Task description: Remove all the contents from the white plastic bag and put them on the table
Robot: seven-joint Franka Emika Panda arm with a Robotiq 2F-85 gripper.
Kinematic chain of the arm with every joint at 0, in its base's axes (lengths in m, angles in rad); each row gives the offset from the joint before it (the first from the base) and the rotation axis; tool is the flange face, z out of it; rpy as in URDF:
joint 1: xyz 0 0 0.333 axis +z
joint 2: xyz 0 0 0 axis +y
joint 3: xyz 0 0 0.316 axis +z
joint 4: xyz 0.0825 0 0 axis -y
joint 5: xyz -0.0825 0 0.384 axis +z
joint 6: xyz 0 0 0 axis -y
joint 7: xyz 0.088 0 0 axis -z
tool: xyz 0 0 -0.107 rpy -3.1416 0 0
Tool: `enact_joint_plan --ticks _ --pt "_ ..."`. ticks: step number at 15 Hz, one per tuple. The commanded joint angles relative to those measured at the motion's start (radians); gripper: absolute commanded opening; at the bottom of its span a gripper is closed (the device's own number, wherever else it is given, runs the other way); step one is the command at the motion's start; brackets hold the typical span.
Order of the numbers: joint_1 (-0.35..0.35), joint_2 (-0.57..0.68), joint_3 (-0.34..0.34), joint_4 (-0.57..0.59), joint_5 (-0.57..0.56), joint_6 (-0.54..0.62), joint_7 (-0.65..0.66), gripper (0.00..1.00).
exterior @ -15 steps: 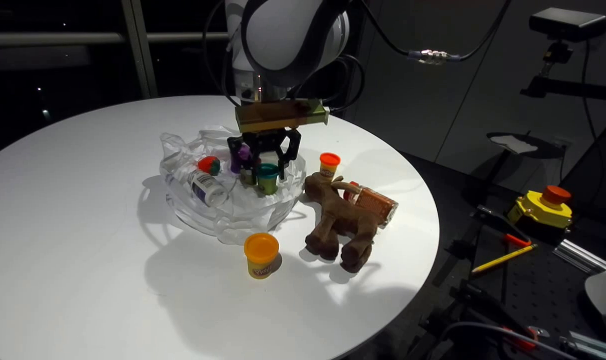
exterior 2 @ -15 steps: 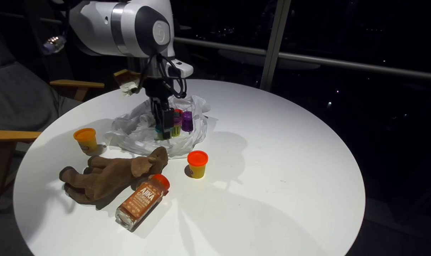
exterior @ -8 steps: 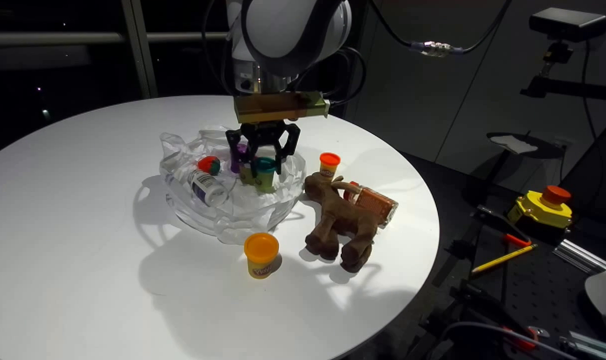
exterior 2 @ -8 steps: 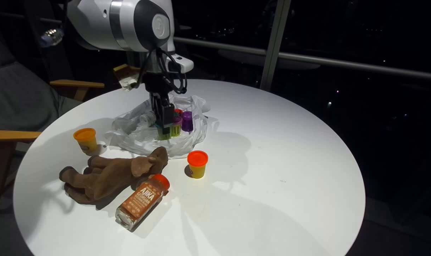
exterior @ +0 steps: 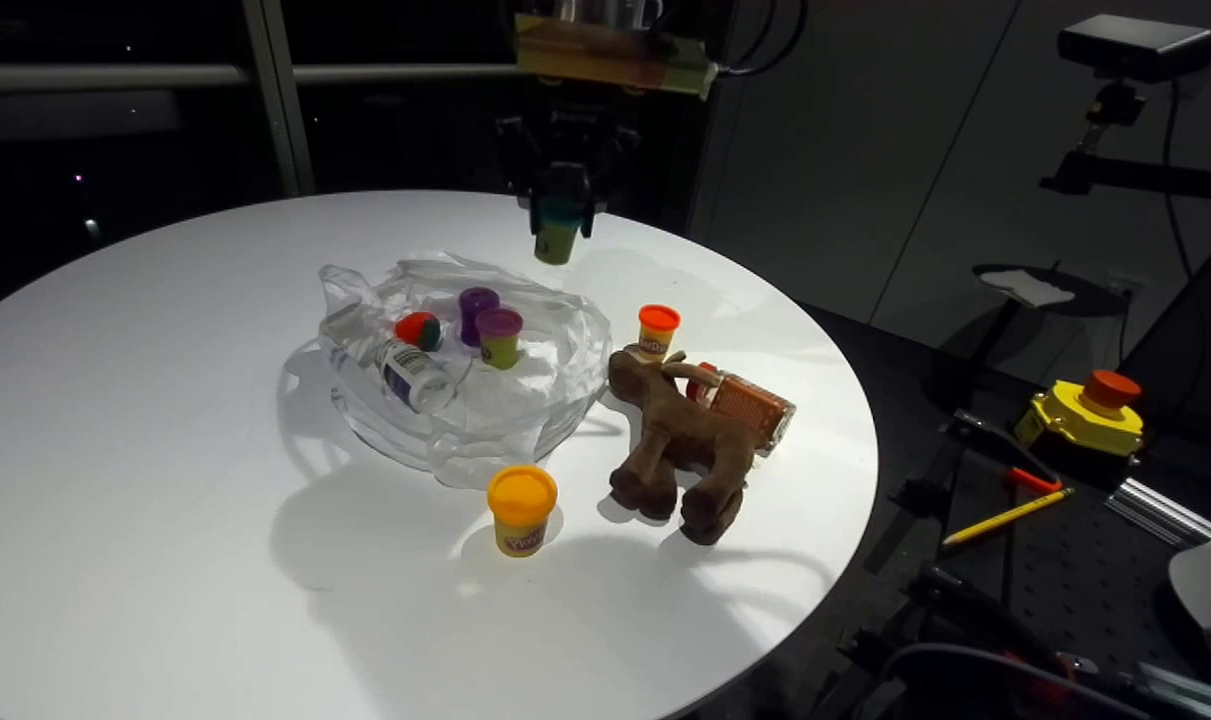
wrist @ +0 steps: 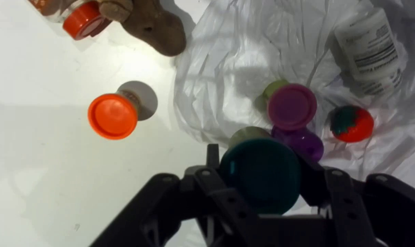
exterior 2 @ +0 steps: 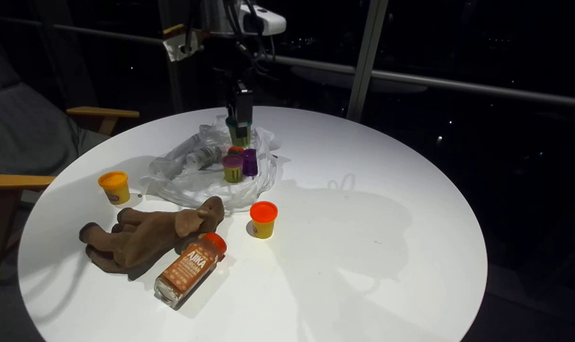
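One teal-lidded tub [exterior: 554, 247] held in the gripper [exterior: 562, 217]: jaws part-way apart, clasping the tub, lid uppermost, base in the air. In the wrist view it overlaps an edge of the white plastic bag [exterior: 540, 420]. Bag lies spread on the round white table [exterior: 165, 470], nearer the far edge of the surface than the near one in both exterior views.

On the bag: purple-lidded tub [exterior: 499, 345], upright; purple object [exterior 2: 250, 164] just beside it, contact unclear; red-and-green strawberry-shaped piece [exterior: 417, 331]; white bottle [exterior: 417, 378] on its side, towards the bag's left edge in an exterior view.

On the surface, off the bag: orange-lidded tub [exterior: 522, 510], upright, just off the bag's near edge in an exterior view; red-lidded tub [exterior: 658, 330], upright, between the bag and the right edge of the surface in an exterior view; brown plush toy [exterior: 705, 440] on its side, muzzle at the bag's edge, touching or not cannot be told; red-capped jar [exterior 2: 190, 268] labelled AJIKA, on its side just beside the toy, nearest of these to the near edge of the surface in an exterior view.
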Motion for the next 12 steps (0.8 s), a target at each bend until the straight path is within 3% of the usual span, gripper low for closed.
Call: enact_joint_plan --ticks 1,5,12 --pt "-0.086 -0.017 -0.015 0.018 0.069 -0.032 -0.006 0.27" --pt "-0.174 0.010 -0.038 -0.003 0.147 -0.015 -0.003 0.27" --pt "-0.287 0.012 -0.039 -0.136 0.335 0.034 -0.056 0.27"
